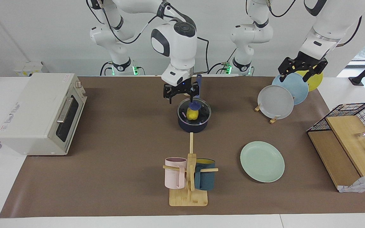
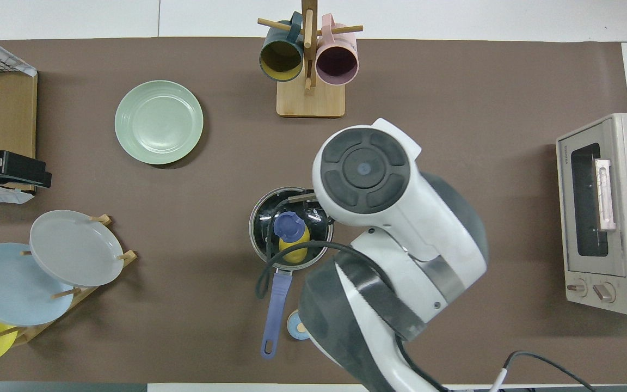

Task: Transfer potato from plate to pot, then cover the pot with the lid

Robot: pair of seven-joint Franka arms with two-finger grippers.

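Though lidded [image 1: 194, 109] — potato [image 1: 192, 114] in pot [image 1: 193, 125].

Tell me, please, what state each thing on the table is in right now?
Pot: upright, lid on.
Lid: seated on the pot.
Potato: inside the pot, under the lid.
Plate: flat, bare.
Right gripper: open, raised above the pot, holding nothing.
Left gripper: open, waiting over the plate rack.
Oven: door shut.
Mugs: hanging on their stand.
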